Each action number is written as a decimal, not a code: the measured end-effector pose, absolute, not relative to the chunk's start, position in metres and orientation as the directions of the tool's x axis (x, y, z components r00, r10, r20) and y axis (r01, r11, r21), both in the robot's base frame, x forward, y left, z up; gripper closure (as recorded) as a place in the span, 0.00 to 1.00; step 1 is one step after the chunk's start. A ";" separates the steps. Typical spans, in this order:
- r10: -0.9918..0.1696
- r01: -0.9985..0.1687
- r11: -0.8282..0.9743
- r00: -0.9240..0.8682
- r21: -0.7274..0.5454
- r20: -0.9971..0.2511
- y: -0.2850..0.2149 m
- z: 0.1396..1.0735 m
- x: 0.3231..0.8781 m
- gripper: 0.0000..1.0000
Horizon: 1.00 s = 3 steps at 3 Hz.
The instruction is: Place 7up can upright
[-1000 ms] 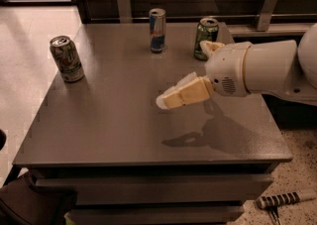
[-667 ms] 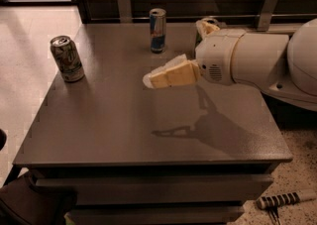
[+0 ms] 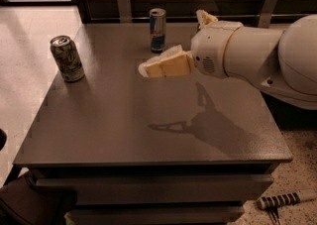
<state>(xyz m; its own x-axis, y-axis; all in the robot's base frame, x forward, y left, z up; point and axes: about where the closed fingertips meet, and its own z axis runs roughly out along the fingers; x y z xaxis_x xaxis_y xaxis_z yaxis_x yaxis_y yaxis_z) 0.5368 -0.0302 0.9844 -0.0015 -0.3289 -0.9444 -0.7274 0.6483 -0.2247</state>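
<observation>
One 7up can [image 3: 67,58] upright, table [image 3: 124,135] left edge; pincer [image 3: 145,68] mid-table, wide open; arm [image 3: 257,60] hides far-right corner.

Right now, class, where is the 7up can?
In the camera view the 7up can stands upright near the left edge of the grey table, left of the blue-and-silver can. The gripper hovers apart from it, to its right, above mid-table.

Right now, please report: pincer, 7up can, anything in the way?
Pincer over table middle, nothing seen in it. 7up can upright near left edge, well apart from pincer. Blue-and-silver can at back edge, off the path between them.
</observation>
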 end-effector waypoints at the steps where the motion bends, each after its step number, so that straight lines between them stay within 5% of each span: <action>1: -0.321 -0.738 0.639 0.001 -0.217 -0.947 0.004 0.976 0.553 0.00; 3: -0.254 -0.769 0.608 0.045 -0.196 -0.966 0.098 0.947 0.595 0.00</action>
<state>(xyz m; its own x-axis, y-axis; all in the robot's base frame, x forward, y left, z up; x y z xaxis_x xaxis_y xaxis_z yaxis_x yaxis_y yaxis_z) 0.5950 0.0981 0.9467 0.0455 -0.2543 -0.9661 -0.7690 0.6083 -0.1963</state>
